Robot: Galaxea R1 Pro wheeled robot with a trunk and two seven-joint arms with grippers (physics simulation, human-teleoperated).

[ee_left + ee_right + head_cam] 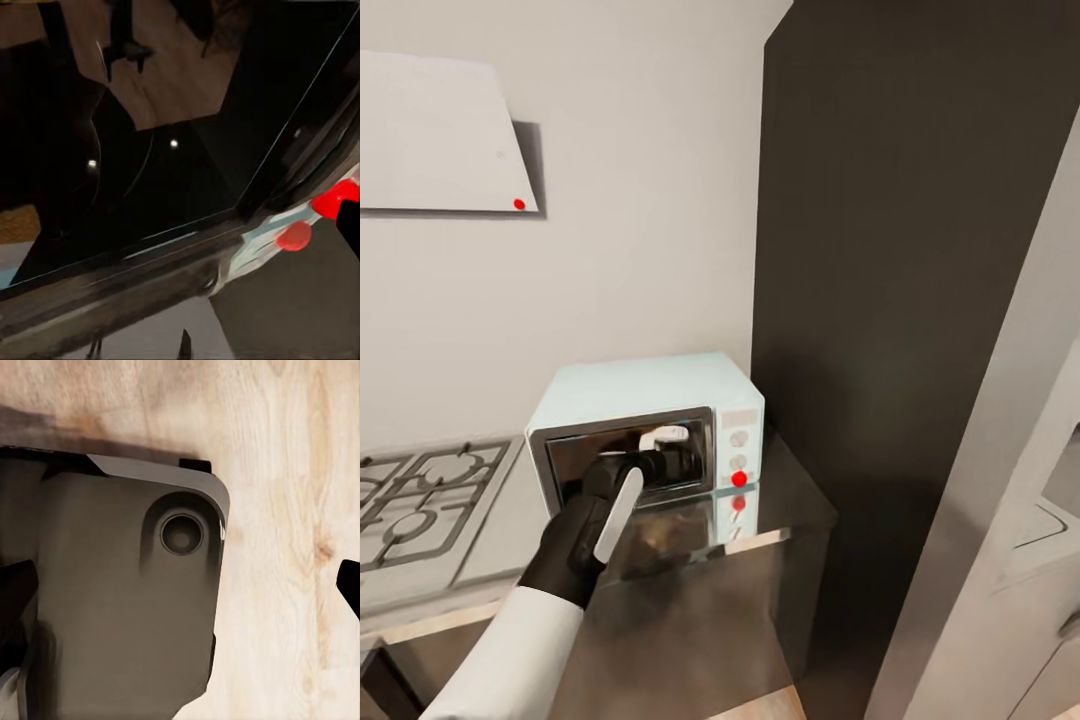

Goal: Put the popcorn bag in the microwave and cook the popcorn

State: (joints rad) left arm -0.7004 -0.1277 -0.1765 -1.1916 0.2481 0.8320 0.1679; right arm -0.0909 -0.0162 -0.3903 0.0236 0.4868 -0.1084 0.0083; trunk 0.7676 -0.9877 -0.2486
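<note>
Left arm reaches straight toward the microwave, gripper up against its dark door; finger spread cannot be told. Popcorn bag unsighted. Right arm farther.

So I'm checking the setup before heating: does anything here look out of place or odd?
Nothing looks spilled or damaged. The microwave sits upright on the countertop beside the gas hob, with the left arm reaching at its dark door. The door's reflections make it unclear whether it is open or shut.
</note>
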